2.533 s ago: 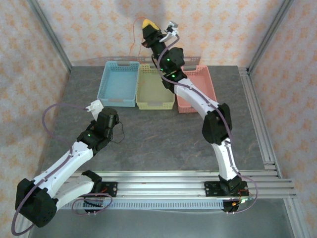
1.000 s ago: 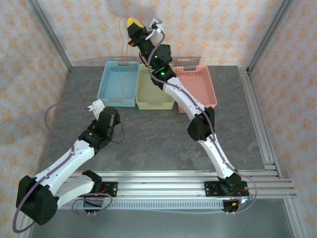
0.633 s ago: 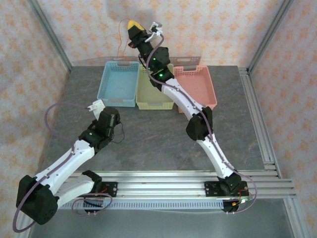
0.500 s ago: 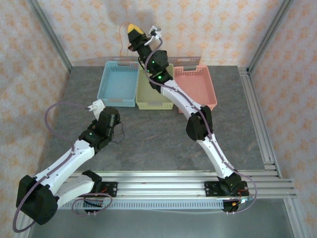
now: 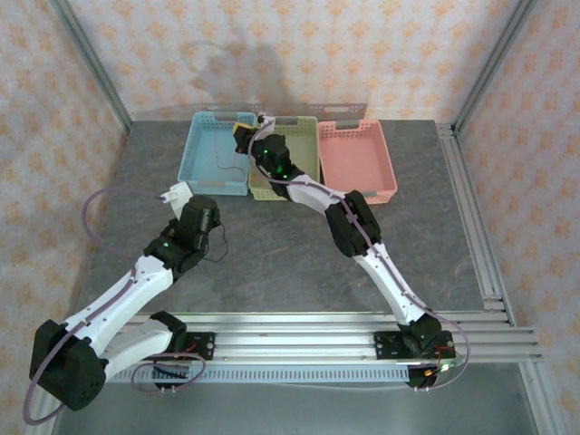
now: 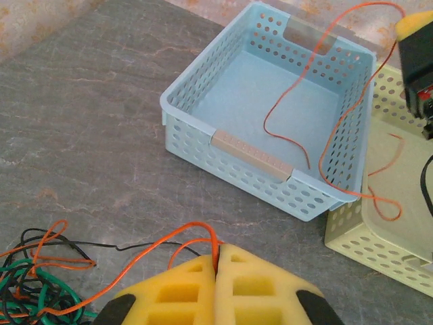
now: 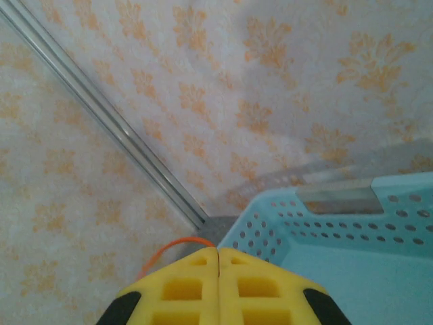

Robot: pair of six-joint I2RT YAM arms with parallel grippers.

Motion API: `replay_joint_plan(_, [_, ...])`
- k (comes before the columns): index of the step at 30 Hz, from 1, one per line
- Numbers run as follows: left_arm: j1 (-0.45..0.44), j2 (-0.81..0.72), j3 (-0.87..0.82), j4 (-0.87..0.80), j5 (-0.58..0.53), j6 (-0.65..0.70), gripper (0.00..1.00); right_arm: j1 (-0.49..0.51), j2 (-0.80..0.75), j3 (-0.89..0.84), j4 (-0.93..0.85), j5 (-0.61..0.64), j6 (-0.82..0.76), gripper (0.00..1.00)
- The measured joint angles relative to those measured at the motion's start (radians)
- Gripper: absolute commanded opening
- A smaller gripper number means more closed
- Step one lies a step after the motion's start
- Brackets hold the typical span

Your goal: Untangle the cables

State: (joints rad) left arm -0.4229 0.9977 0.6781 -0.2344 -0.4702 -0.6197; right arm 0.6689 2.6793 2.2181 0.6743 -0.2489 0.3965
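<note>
The right claw (image 7: pixel 218 254) is pinched shut on a thin orange cable (image 6: pixel 289 91), and it hangs over the right-hand rim of the blue basket (image 6: pixel 186 125). From there the cable drops in two runs. One ends on the basket floor. The other crosses the basket's near right corner and loops onto the yellow-green basket (image 6: pixel 352 237) that touches the blue basket on that side. If the claw lets go here, I judge that the cable will straddle the shared rim rather than lie in one basket. The wire is springy, so it may also curl back out.

The left claw (image 6: pixel 220 254) is well above the surface (image 6: pixel 101 101) on the near side of the blue basket, clamped shut on an orange strand (image 6: pixel 155 254). That strand runs back into the tangle (image 6: pixel 34 284) of green, black and orange wires, which lies farther from the basket than the claw does. I cannot tell whether it is the same wire that the right claw holds.

A straight pull toward the basket would likely drag the whole tangle along or tighten its crossings. The strand is also far thinner than the foam pads and could slip out under tension.
</note>
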Motion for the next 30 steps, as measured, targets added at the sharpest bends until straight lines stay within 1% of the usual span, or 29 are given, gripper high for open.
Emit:
replay_joint_plan(4, [0.0, 0.0, 0.0, 0.0, 0.0, 0.0, 0.0, 0.0, -0.012, -0.02, 0.008, -0.016, -0.013, 0.0])
replay_joint_plan(7, [0.0, 0.002, 0.002, 0.0, 0.001, 0.0, 0.0, 0.0, -0.062, -0.054, 0.008, -0.02, -0.02, 0.0])
replay_joint_plan(10, [0.0, 0.009, 0.003, 0.001, 0.004, 0.0, 0.0, 0.0, -0.14, -0.06, 0.019, -0.026, -0.019, 0.0])
replay_joint_plan(14, [0.0, 0.015, 0.004, 0.001, 0.012, 0.0, 0.0, 0.001, -0.283, -0.055, 0.076, -0.033, -0.014, 0.0])
replay_joint_plan(18, [0.0, 0.015, 0.004, 0.001, 0.015, 0.0, 0.0, 0.007, -0.367, 0.041, 0.13, -0.041, -0.011, 0.0])
replay_joint_plan(22, [0.0, 0.015, 0.004, 0.001, 0.018, 0.0, 0.0, 0.016, -0.349, 0.222, 0.124, -0.048, -0.007, 0.0])
replay_joint_plan(26, [0.0, 0.015, 0.004, 0.002, 0.018, 0.0, 0.0, 0.021, -0.251, 0.424, 0.093, -0.044, -0.005, 0.0])
replay_joint_plan(28, [0.0, 0.015, 0.004, 0.001, 0.018, 0.0, 0.0, 0.023, -0.214, 0.446, 0.079, -0.036, -0.008, 0.0])
replay_joint_plan(30, [0.0, 0.015, 0.004, 0.002, 0.018, 0.0, 0.0, 0.023, -0.178, 0.429, 0.063, -0.022, -0.014, 0.0])
